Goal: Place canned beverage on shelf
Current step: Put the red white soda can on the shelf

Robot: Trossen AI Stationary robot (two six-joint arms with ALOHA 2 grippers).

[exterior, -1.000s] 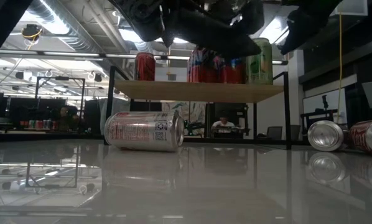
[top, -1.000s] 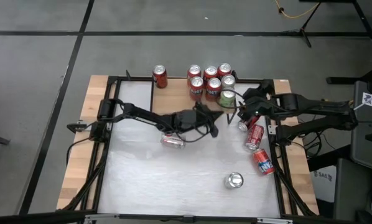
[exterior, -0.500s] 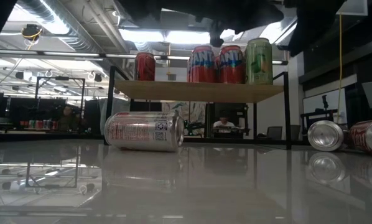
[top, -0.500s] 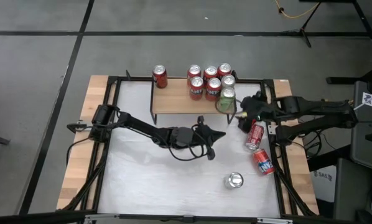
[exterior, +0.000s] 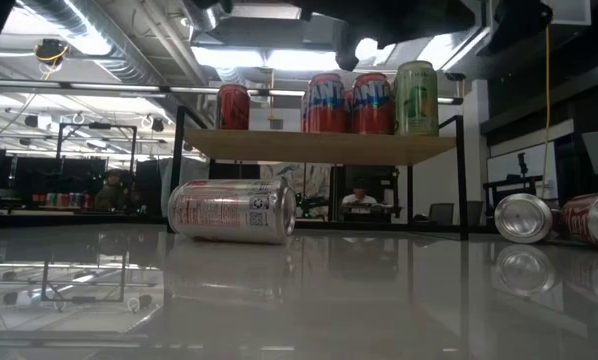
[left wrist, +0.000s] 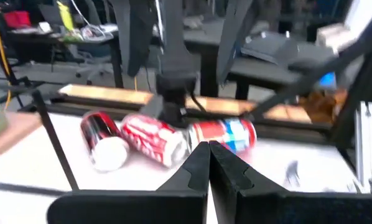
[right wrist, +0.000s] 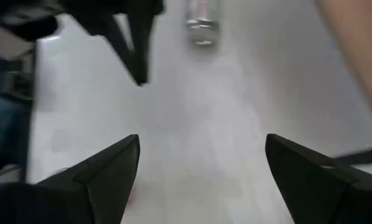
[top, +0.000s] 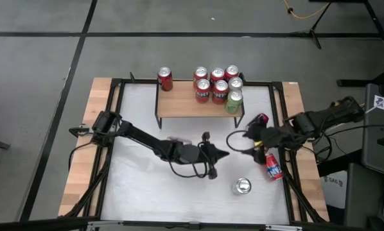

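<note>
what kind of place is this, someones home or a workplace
Most likely a robotics lab or workshop, not a home: exposed ceiling ducts overhead, desks in the background, and a framed table with two robot arms.

A light-wood top on black legs is shown by the shelf (top: 192, 106), on which red cans (top: 210, 84) and one green can (top: 234, 101) are stood. A silver can (exterior: 233, 211) with red print is seen lying on the glossy white table (top: 147, 192), and a red, white and blue can (top: 272, 166) is seen near its wooden edge.
</note>
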